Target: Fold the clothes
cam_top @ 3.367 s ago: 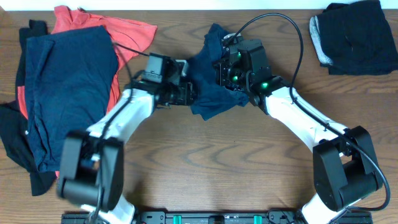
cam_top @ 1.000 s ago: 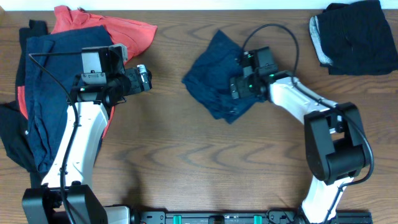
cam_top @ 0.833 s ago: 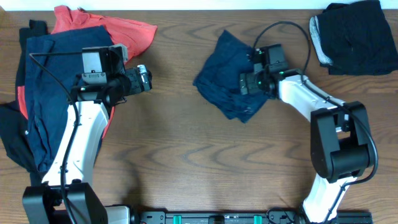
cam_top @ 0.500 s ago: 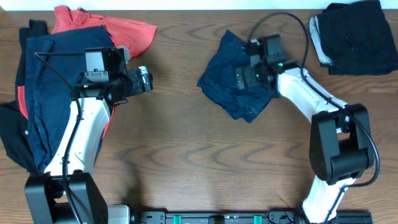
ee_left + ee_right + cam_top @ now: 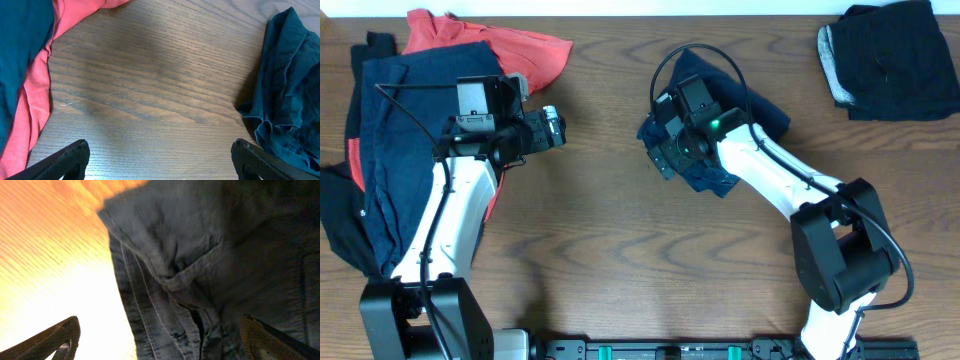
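Wood-grain table (image 5: 620, 260) carries three groups of clothes.

**Step in hand (judgement).** The crumpled navy garment (image 5: 760, 115) at mid-table appears to be the current work piece. It is bunched and not yet laid flat, so folding proper has not begun. The step is to take hold of an edge and spread it out.

**Right pincer (image 5: 665, 150).**
- Jaws are spread wide, with nothing pinched.
- The navy garment lies directly beneath it and extends behind it under the arm.
- In the wrist view a stitched hem (image 5: 165, 280) lies between the fingertips.
- Contact with the cloth cannot be confirmed.

**Left pincer (image 5: 555, 125).**
- Jaws are spread wide and empty, over bare wood.
- The navy garment lies ahead of it, well apart.
- Behind it and under its arm lies the unfolded pile: a large navy piece (image 5: 430, 130) over a coral-red shirt (image 5: 525, 55) and a black piece (image 5: 345, 230).

**Far side of the right pincer.** A black and grey stack (image 5: 900, 55) sits well apart.

**Next move (judgement).** Lower the right pincer onto the hem and close on one layer only. Bring the left pincer across to the opposite edge, then draw the cloth flat. Catching several layers would carry the bunching into the fold.
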Available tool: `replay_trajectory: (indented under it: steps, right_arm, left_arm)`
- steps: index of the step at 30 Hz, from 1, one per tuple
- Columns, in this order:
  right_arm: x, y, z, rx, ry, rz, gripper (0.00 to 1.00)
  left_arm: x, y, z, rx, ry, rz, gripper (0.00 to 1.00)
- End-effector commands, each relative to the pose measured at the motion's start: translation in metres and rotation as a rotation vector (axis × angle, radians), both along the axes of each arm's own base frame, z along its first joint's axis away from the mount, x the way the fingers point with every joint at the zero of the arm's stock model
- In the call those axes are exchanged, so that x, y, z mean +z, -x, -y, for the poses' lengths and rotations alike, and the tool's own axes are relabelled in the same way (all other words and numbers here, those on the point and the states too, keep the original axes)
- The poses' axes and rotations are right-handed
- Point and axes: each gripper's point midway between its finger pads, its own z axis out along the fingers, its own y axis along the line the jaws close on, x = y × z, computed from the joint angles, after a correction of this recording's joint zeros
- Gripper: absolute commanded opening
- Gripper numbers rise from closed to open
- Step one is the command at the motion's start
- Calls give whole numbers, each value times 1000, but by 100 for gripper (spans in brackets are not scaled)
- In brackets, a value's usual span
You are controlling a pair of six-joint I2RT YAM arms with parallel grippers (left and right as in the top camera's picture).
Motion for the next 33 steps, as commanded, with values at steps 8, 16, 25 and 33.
replay_trajectory:
  steps: [8, 16, 25, 33]
  right_arm:
    - [-25, 7, -3, 43, 64, -15, 98]
    - [-46, 12, -1, 71, 96, -52, 98]
    - [-58, -1, 18, 24, 209, -6, 94]
    - [-88, -9, 31, 16, 290, 7, 60]
  left_arm:
    - [-3, -1, -3, 8, -7, -7, 92]
    - [-3, -1, -3, 8, -8, -6, 92]
    - [-3, -1, -3, 8, -8, -6, 92]
    - [-3, -1, -3, 8, -9, -6, 92]
